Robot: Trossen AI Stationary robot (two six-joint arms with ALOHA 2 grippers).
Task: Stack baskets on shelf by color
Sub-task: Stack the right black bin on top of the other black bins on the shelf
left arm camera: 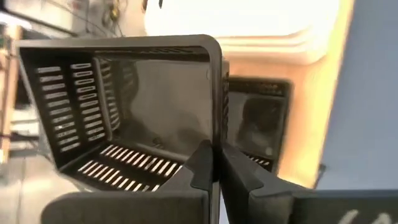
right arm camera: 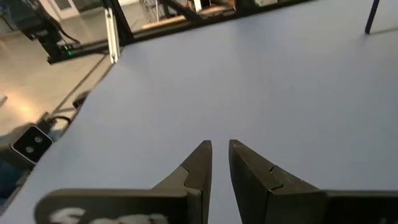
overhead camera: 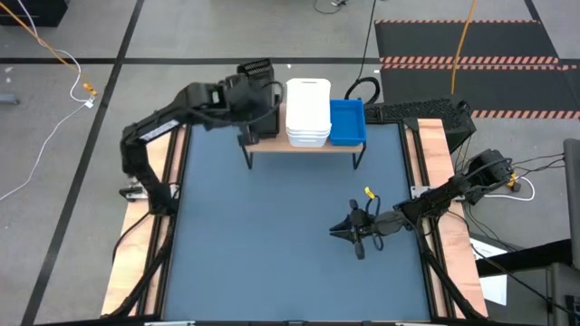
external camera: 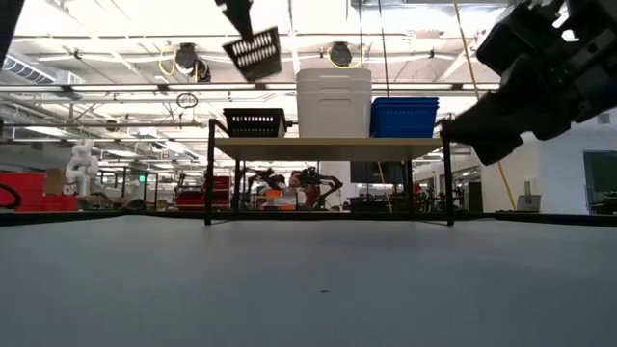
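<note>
My left gripper [left arm camera: 217,149] is shut on a black perforated basket [overhead camera: 256,71], held tilted in the air [external camera: 254,53] above the left end of the light-wood shelf [external camera: 328,147]. Straight below it, another black basket [external camera: 254,122] stands on the shelf top. A stack of white baskets [overhead camera: 308,110] takes the shelf's middle, and blue baskets [overhead camera: 347,122] stand at its right end. My right gripper [overhead camera: 337,231] hovers shut over the right half of the mat, touching nothing. My left gripper pinches one side wall of the black basket, just below its rim [left arm camera: 217,134], with one finger [left arm camera: 200,163] inside the basket and the other [left arm camera: 241,171] outside. The basket is lifted clear, tilted, above the shelf's left end.
The dark blue-grey mat [overhead camera: 272,235] stretches in front of the shelf. The shelf's thin black legs [external camera: 209,173] stand on the mat's far part. Wooden side boards [overhead camera: 439,154] border the mat, and cables lie on the floor beyond.
</note>
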